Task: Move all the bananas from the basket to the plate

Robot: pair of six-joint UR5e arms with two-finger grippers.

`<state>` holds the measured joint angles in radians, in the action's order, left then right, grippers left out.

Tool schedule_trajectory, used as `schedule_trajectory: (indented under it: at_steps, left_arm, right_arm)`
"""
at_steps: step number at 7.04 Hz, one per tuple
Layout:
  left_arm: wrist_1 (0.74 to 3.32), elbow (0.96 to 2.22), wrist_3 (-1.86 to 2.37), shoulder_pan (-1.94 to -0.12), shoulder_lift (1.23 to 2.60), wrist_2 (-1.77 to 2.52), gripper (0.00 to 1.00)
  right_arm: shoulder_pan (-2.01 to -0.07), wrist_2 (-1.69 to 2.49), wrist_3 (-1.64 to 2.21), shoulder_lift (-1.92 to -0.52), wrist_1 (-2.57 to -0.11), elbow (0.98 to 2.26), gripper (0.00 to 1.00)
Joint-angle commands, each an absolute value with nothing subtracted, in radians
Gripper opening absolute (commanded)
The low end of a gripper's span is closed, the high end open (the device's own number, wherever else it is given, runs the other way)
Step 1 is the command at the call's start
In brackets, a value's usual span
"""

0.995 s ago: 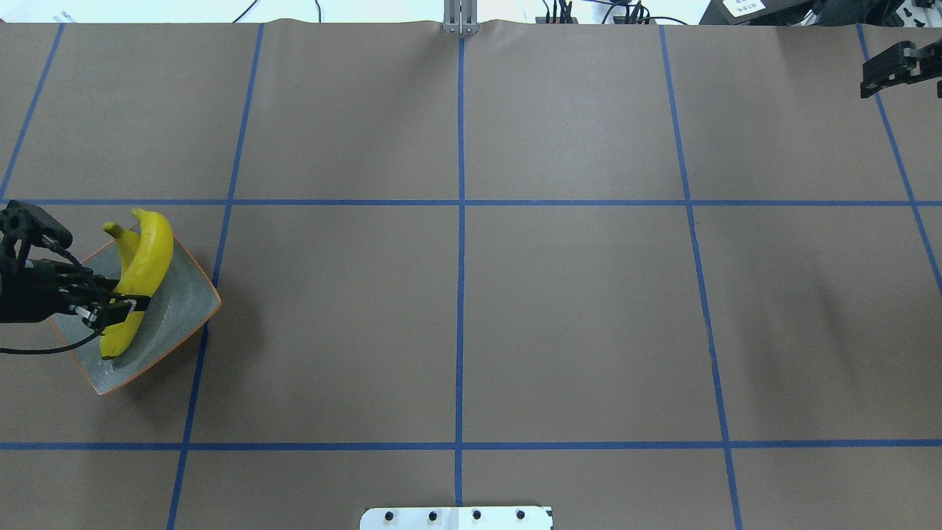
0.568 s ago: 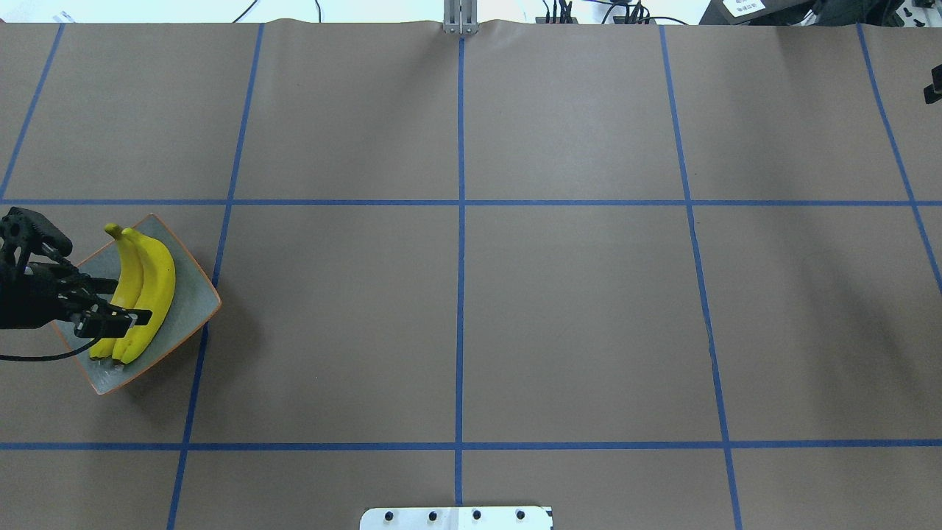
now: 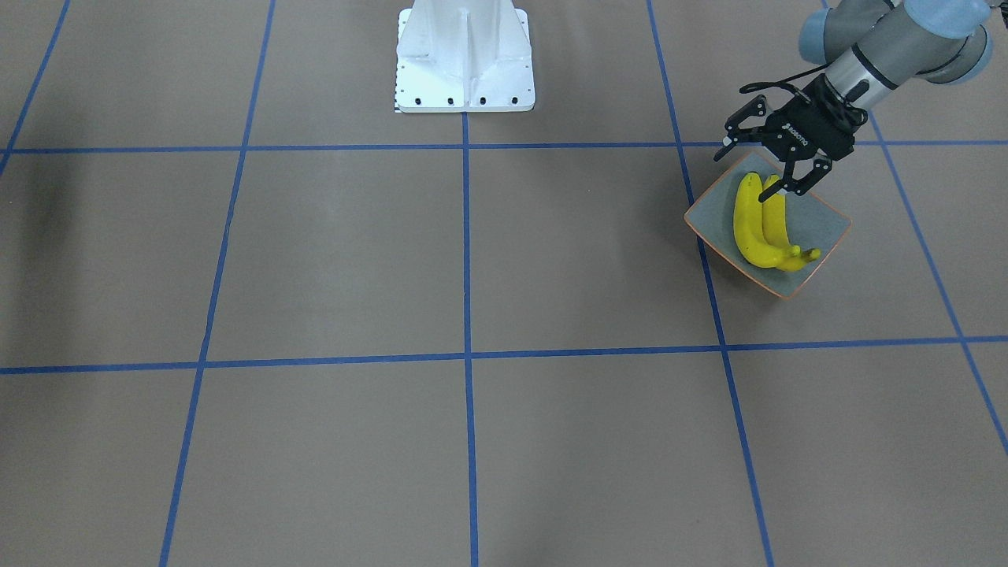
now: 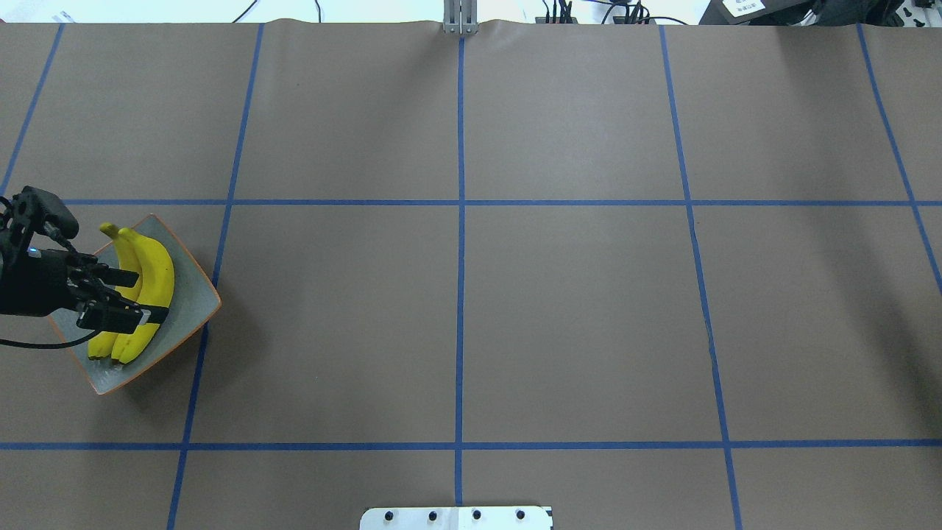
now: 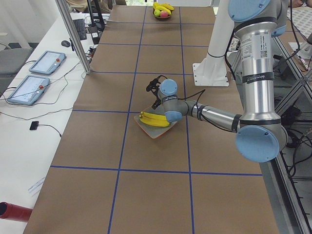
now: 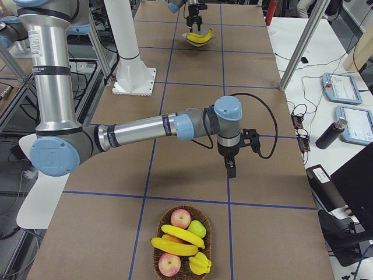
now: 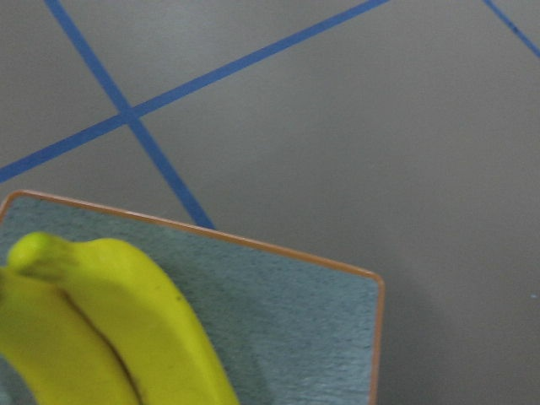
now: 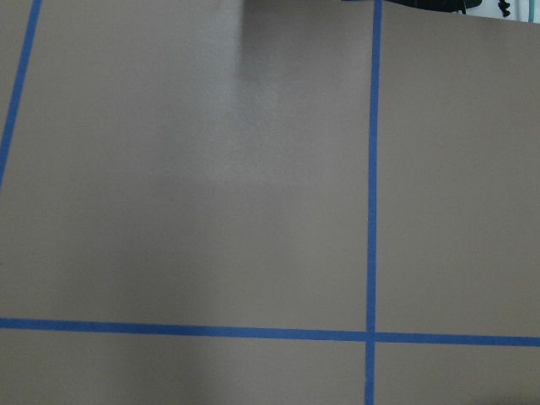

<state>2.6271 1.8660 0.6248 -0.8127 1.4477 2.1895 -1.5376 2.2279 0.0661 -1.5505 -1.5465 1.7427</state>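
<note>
Two yellow bananas (image 4: 151, 283) lie side by side on the grey, orange-rimmed plate (image 4: 188, 305) at the table's left. They also show in the front view (image 3: 748, 228) and the left wrist view (image 7: 110, 321). My left gripper (image 4: 131, 297) hovers over them, open and empty; it shows the same in the front view (image 3: 750, 167). Two more bananas (image 6: 175, 240) lie in the wicker basket (image 6: 156, 263) with other fruit. My right gripper (image 6: 231, 169) points down above bare table a little short of the basket. It shows only in the right side view, empty, but I cannot tell whether it is open or closed.
The robot's white base (image 3: 465, 59) stands at the table's middle edge. Blue tape lines cross the brown table (image 4: 574, 316). Apples (image 6: 180, 219) share the basket with the bananas. Tablets (image 5: 36, 75) and cables lie on the side bench.
My left gripper let go of the banana it held; it now lies beside the other on the plate, and the gripper has lifted slightly. The right gripper has left the overhead view.
</note>
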Motion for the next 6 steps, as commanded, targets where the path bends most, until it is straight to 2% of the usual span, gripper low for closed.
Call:
schedule_trajectory:
  at_steps: [1, 3, 4, 6]
  left_arm:
    - [2.626, 1.858, 0.626, -0.818, 1.476, 2.194, 1.0]
    - [2.626, 1.859, 0.626, -0.816, 1.488, 2.194, 1.0]
    - [2.626, 1.859, 0.626, -0.816, 1.493, 2.194, 1.0]
    - [2.626, 1.859, 0.626, -0.816, 1.496, 2.192, 1.0]
  right_arm:
    - [-1.683, 2.288, -0.082, -1.627, -1.53, 1.642, 1.0]
    - [-1.758, 2.319, -0.164, -1.695, -1.337, 1.469, 1.0]
    - [-1.758, 2.322, -0.152, -1.747, -1.234, 1.426, 1.0]
    - [-1.756, 2.321, 0.008, -1.865, -1.032, 1.424, 0.99]
